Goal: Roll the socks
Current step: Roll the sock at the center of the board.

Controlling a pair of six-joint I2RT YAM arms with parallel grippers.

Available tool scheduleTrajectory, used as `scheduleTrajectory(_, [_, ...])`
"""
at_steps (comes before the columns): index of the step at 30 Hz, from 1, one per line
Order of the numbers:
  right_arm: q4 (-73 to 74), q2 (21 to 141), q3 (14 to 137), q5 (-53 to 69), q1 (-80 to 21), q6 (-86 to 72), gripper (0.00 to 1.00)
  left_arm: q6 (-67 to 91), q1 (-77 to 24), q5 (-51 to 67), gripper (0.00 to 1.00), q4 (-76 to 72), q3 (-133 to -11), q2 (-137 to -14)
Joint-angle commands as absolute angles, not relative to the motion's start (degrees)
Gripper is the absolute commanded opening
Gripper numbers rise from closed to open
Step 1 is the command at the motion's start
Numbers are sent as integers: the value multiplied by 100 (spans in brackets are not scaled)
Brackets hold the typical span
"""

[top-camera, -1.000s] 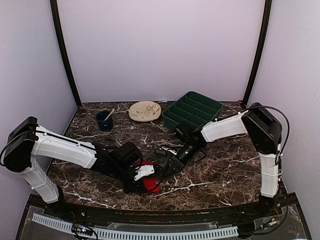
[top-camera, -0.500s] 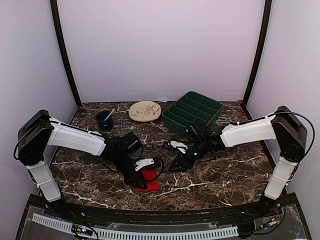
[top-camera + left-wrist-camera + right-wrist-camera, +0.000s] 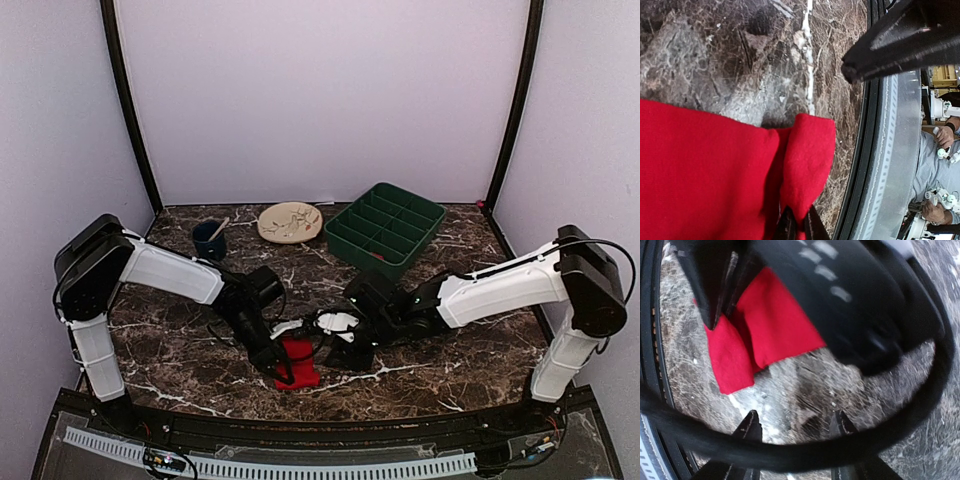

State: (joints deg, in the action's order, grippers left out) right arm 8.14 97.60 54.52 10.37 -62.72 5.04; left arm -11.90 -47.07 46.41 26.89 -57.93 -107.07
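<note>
Here, your left gripper (image 3: 799, 227) pinches the socks (image 3: 710, 170) at bottom centre, right gripper (image 3: 796, 426) agape and empty; tugging may undo the fold.

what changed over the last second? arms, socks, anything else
The right arm dropped its elbow and stretched out low; the right pincer, open, came in close beside the red fabric socks. The left arm swung its upper links inward while the left pincer stayed shut on the socks' fold. Socks, blue cup, beige plate and green divided tray kept their places.
</note>
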Motion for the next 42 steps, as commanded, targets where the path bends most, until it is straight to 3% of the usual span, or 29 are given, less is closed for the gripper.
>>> scheduleTrajectory(1, [817,9796,5791,696,-6552,873,43,-1285,-4674,4905,7,2995,-5854,-10771])
scheduleTrajectory(23, [1587,10553,6753,726,-7173,1453,46,-1288,-4371,5406,6,2929,-6048,-11143])
scheduleTrajectory(42, [1372,10910,6794,804,-7180,1730,39,-1475,-4351,5843,6,3063,-6015,-11187])
